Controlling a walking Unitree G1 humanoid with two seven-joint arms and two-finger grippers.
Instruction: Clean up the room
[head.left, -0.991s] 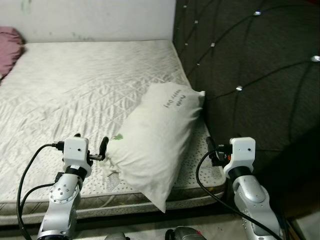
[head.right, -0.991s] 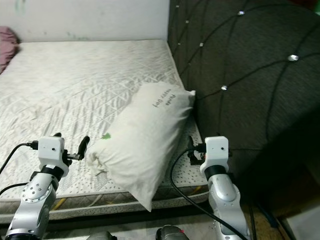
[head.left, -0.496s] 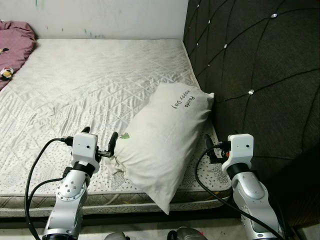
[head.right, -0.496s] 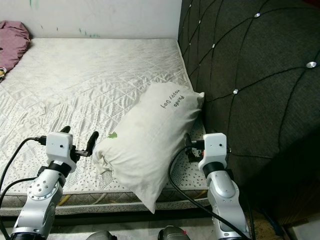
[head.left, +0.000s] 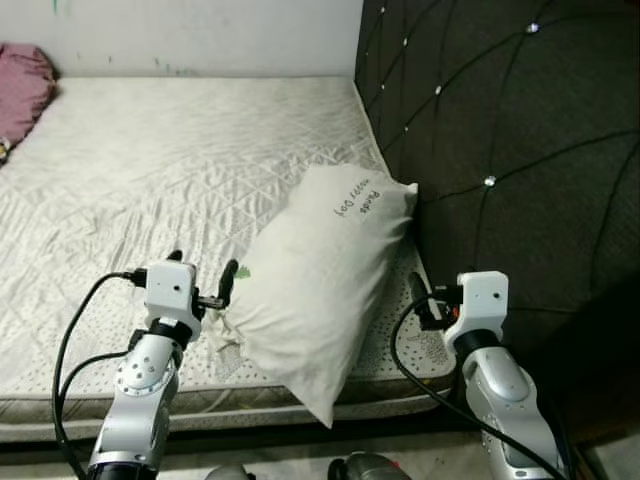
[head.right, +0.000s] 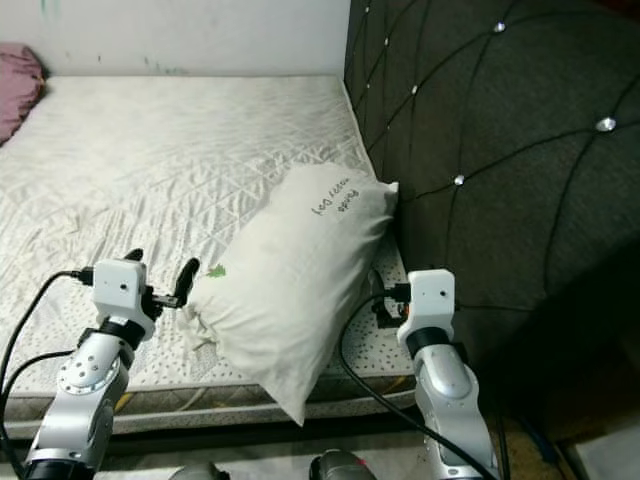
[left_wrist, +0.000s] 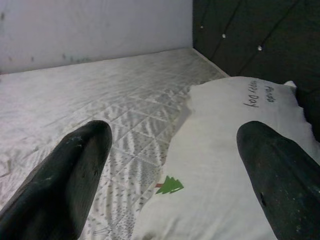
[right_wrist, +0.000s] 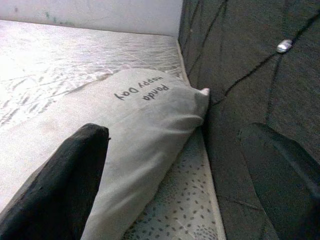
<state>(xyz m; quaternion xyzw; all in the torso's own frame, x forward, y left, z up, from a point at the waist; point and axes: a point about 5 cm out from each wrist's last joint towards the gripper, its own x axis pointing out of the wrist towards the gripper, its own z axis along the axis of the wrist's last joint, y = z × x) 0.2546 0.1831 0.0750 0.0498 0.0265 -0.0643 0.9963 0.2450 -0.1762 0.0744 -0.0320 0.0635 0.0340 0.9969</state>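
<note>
Before me lay a quilted white mattress (head.left: 170, 170); a dark tufted headboard (head.left: 510, 140) rose at three o'clock, a pale wall (head.left: 200, 35) stood at twelve.

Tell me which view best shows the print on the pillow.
Left wrist view: the pillow shows both its lettering and green tree print. Right wrist view has the lettering upside down; the eye views show it small.

This is a bedroom in a home: a bed with a white quilted mattress (head.left: 180, 170), a pillow (head.left: 320, 270), and a dark tufted headboard (head.left: 500, 150) at the right.
</note>
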